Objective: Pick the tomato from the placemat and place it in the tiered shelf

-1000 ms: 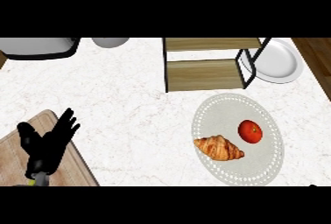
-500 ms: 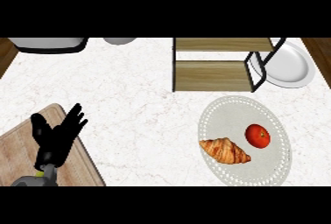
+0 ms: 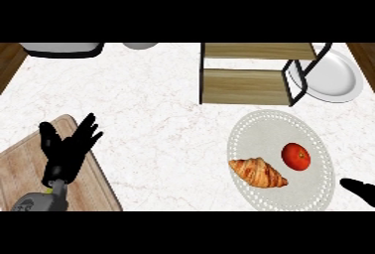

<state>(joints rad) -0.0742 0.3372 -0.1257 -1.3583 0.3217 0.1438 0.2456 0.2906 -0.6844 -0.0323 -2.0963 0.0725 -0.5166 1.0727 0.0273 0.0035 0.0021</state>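
Left hand [image 3: 67, 151], fingers spread, hovers over the wooden board [image 3: 22, 166]; round red tomato [image 3: 296, 156] sits on lacy placemat [image 3: 271, 128].

head cam | steep dwn on counter [image 3: 161, 129] | faces away frm robot, shelf [image 3: 245, 87] at top | 1 view

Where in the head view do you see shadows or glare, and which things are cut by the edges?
Head view: the light is even, with no clear shadow under the tomato or croissant and no glare on the top-right plate; the same view cuts the right hand at its lower right corner, so only a small part shows.
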